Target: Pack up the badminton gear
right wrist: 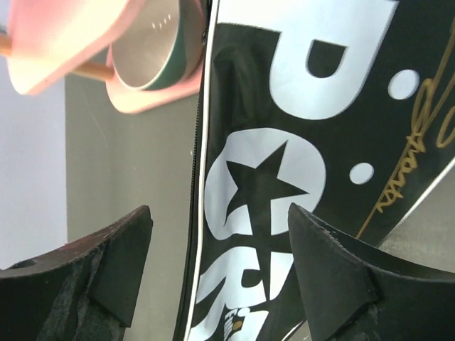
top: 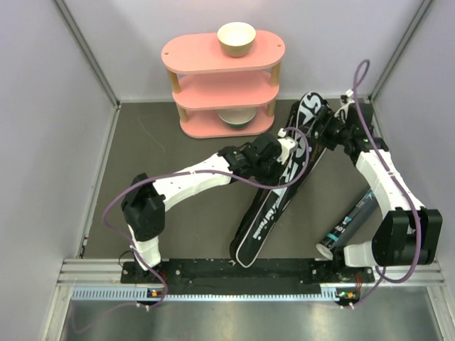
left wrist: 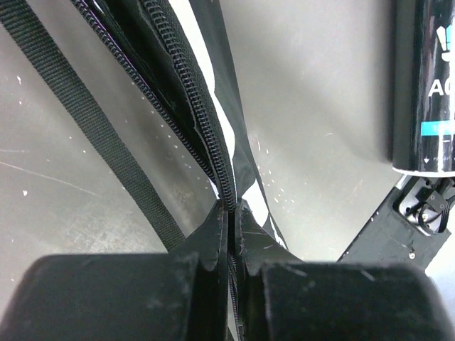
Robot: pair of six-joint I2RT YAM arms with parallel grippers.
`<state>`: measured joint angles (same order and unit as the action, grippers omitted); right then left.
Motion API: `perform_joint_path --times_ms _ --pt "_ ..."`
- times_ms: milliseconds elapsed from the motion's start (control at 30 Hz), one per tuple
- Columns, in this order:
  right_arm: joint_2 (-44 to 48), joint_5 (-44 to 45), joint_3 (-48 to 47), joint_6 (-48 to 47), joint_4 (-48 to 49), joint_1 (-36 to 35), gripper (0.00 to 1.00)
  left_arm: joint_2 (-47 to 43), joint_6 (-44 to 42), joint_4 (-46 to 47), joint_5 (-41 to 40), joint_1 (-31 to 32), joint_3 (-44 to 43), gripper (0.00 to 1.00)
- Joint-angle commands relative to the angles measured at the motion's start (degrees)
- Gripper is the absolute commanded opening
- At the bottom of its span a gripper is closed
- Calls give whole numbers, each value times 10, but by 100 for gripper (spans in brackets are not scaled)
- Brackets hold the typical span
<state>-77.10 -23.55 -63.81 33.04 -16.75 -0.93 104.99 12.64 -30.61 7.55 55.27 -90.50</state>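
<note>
The long black bag [top: 266, 213] with white lettering lies diagonally on the table, from the near middle to the far right. My left gripper [top: 290, 150] is over its upper half and is shut on the bag's zipper edge [left wrist: 213, 156]; the left wrist view shows the zipper running between its closed jaws [left wrist: 233, 213]. My right gripper [top: 328, 130] is open just above the bag's far end, its jaws [right wrist: 220, 209] straddling the white lettering [right wrist: 284, 177]. The black tube [top: 350, 222] lies to the right of the bag by the right arm and also shows in the left wrist view [left wrist: 426, 85]. No rackets or shuttlecocks are in view.
The pink three-tier shelf [top: 220, 85] stands at the back, with a cream bowl [top: 236, 39] on top and another [top: 234, 119] on its lowest tier, close to the bag's far end [right wrist: 153, 42]. A black strap [left wrist: 106, 135] trails beside the bag. Walls enclose the table.
</note>
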Motion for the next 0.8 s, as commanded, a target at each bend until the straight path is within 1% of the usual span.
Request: perform_joint_path --times_ms 0,67,133,200,267,300,400,500,533,600,633,700,733,767 --pt "-29 44 -53 -34 -40 -47 78 -48 -11 14 4 12 3 0" --pt "-39 64 -70 -41 -57 -71 82 -46 -11 11 -4 17 1 0" --pt "-52 135 -89 -50 -85 -90 90 -42 -12 5 -15 24 -6 0" --pt "-59 210 -97 -59 -122 -120 90 -40 -12 -1 -31 31 -11 0" --pt "-64 250 -97 -42 -150 -132 93 -38 -13 -1 -42 35 -13 0" --pt "-69 297 -100 -36 -165 -145 93 -37 -13 -2 -46 39 -14 0" --pt "-92 357 -126 -18 -210 -172 94 -32 -14 -6 -59 45 -21 0" --pt "-118 380 -141 -12 -230 -181 90 -25 -14 -9 -68 51 -30 0" --pt "-124 381 -144 -13 -229 -182 84 -24 -14 -11 -68 53 -32 0" --pt "-133 392 -144 -13 -226 -183 78 -24 -12 -12 -70 56 -34 0" --pt "-134 394 -144 -20 -222 -184 71 -26 -9 -11 -69 56 -34 0" --pt "-133 388 -138 -31 -208 -184 62 -31 -3 -12 -67 56 -29 0" --pt "-130 382 -133 -42 -184 -184 46 -34 3 -11 -65 56 -23 0" --pt "-122 374 -127 -48 -169 -184 38 -37 5 -11 -63 56 -21 0"
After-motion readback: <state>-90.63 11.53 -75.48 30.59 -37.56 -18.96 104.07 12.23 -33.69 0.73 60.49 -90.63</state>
